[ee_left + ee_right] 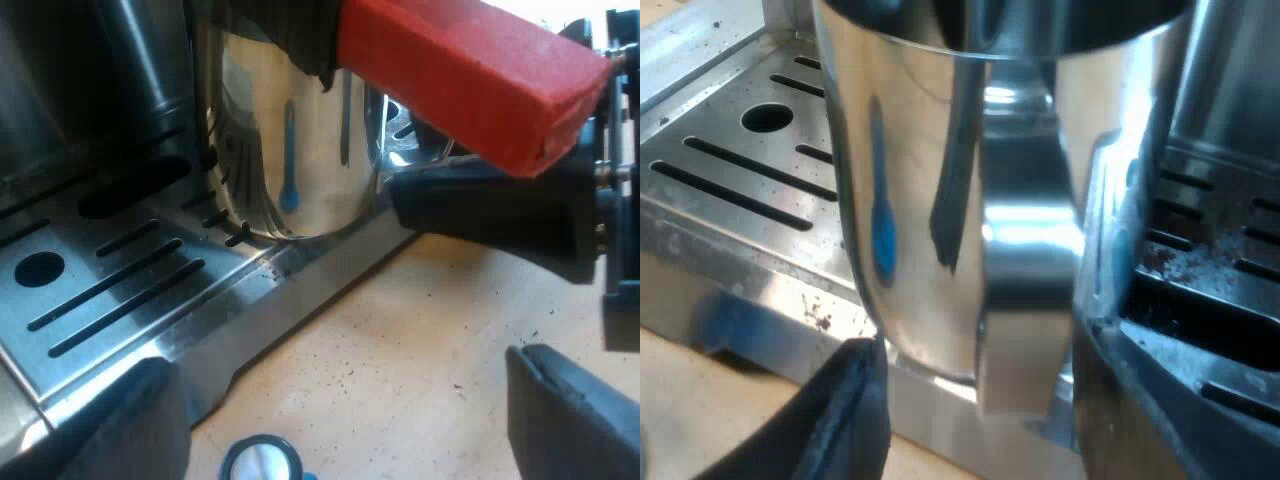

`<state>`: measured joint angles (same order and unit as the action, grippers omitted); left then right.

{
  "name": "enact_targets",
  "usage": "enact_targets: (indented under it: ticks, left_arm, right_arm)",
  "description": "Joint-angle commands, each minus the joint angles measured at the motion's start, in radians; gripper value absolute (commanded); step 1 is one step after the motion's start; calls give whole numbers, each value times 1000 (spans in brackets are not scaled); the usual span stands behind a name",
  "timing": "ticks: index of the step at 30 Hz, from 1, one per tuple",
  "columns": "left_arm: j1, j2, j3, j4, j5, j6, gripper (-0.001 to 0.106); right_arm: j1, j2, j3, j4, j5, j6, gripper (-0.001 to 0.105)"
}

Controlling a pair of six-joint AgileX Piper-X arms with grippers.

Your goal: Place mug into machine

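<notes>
Wide apart and empty, the left gripper (345, 400) hovers near the blue tamper (260, 462). Beyond, the mug (300, 150) stands on the drip tray (110, 290), close to its front lip, under the red-ended handle (470, 80). At the mug's own handle sits the right gripper (980, 365); I cannot tell whether it grips. A snag there could drag the mug off. Its rim is partly in view.
</notes>
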<state>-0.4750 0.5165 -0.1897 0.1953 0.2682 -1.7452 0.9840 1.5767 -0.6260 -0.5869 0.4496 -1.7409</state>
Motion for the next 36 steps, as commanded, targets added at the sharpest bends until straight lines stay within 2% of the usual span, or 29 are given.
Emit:
enact_targets:
  ticks: [1, 12, 18, 21, 27, 32, 34, 36]
  left_arm:
    - [-2, 0, -5, -14, -4, -8, 69]
    - [-2, 0, -5, -14, -4, -8, 69]
    - [-2, 0, -5, -14, -4, -8, 69]
    - [-2, 0, -5, -14, -4, -8, 69]
    - [-2, 0, -5, -14, -4, -8, 69]
    - [-2, 0, -5, -14, -4, -8, 69]
    - [-2, 0, -5, -14, -4, -8, 69]
    - [-2, 0, -5, -14, -4, -8, 69]
  right_arm:
    - [-3, 23, -29, -17, 6, -13, 46]
    - [-33, 103, -129, -17, -5, -13, 45]
    - [-44, 137, -183, -16, -72, -13, 45]
    - [-46, 153, -206, -17, -71, -13, 45]
    - [-53, 154, -210, -9, -27, -13, 45]
    - [-33, 97, -197, 168, -10, -4, 45]
    - [-30, 41, -162, 250, -11, 33, 45]
    - [-30, 5, -132, 265, -11, 40, 45]
